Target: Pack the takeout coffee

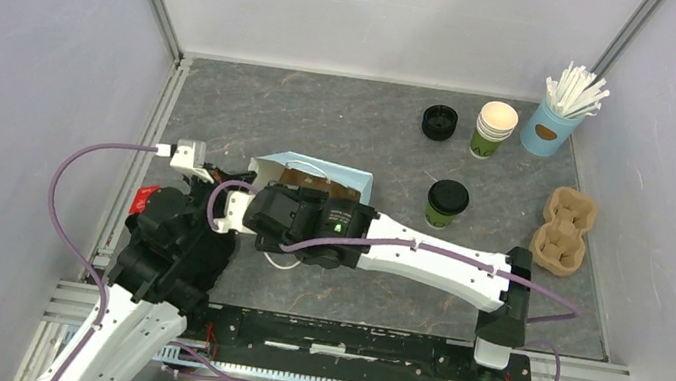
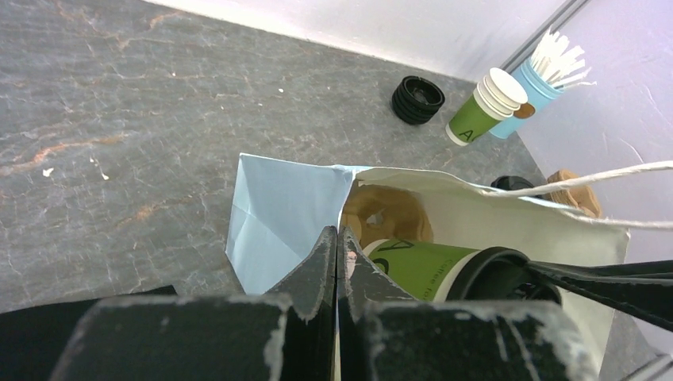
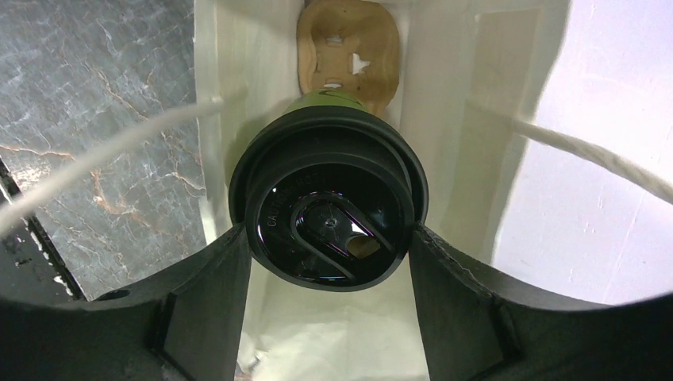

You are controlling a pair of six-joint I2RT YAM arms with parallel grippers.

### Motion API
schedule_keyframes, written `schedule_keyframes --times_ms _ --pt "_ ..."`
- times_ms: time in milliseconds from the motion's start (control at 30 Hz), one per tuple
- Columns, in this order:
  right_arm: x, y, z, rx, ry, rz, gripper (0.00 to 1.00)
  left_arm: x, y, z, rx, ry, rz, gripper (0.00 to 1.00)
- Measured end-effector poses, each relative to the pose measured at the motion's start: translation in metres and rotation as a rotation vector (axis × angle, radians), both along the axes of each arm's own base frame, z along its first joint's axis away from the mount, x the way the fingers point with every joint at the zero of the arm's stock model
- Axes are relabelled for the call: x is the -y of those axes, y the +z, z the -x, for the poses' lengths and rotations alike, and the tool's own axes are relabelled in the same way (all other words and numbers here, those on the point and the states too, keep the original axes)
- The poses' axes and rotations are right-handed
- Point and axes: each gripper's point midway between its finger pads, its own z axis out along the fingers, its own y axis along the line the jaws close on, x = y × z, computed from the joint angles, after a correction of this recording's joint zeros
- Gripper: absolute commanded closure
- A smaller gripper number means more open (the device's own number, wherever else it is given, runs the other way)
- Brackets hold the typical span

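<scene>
A pale blue paper bag (image 1: pixel 317 169) stands open on the table with a brown cardboard cup carrier (image 3: pixel 347 44) inside it. My left gripper (image 2: pixel 339 234) is shut on the bag's edge (image 2: pixel 278 214) at its left corner and holds the mouth open. My right gripper (image 3: pixel 327 238) is shut on a takeout coffee (image 3: pixel 329 206) by its black lid, in the bag's mouth, above the carrier. Its green body shows in the left wrist view (image 2: pixel 421 266). The second takeout coffee (image 1: pixel 446 203) stands upright on the table, right of the bag.
A stack of black lids (image 1: pixel 439 122), a stack of lidless cups (image 1: pixel 495 128) and a blue holder of white stirrers (image 1: pixel 556 122) stand at the back right. A spare cardboard carrier (image 1: pixel 566 230) lies near the right wall. The bag's string handles (image 3: pixel 587 159) hang beside my right gripper.
</scene>
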Motion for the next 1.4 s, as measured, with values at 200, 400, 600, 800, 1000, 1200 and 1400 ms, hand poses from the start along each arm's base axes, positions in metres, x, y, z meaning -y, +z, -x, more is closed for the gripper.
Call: schedule_keyframes --times_ms 200,400,600,800,1000,1200,1400 --pt "0.013 -0.038 -0.002 -0.008 0.004 0.081 0.73 0.001 -0.009 0.006 -0.039 -0.010 0.011 0.98" --pt "0.029 -0.056 -0.022 -0.011 -0.013 0.118 0.73 -0.001 -0.016 0.012 -0.059 -0.010 0.010 0.98" --pt "0.030 -0.060 -0.041 0.014 -0.012 0.092 0.73 -0.001 -0.019 0.018 -0.070 -0.014 0.038 0.98" --pt "0.025 -0.078 -0.048 0.016 0.033 0.083 0.74 0.002 -0.022 0.021 -0.092 -0.027 0.071 0.98" --pt "0.020 -0.092 -0.070 0.060 0.061 0.044 0.75 0.002 -0.028 0.024 -0.123 -0.026 0.082 0.98" --pt "0.015 -0.088 -0.087 0.094 0.052 0.019 0.74 0.003 -0.032 0.025 -0.139 -0.028 0.084 0.98" --pt "0.011 -0.079 -0.074 0.087 0.082 0.001 0.74 0.003 -0.032 0.025 -0.140 -0.026 0.083 0.98"
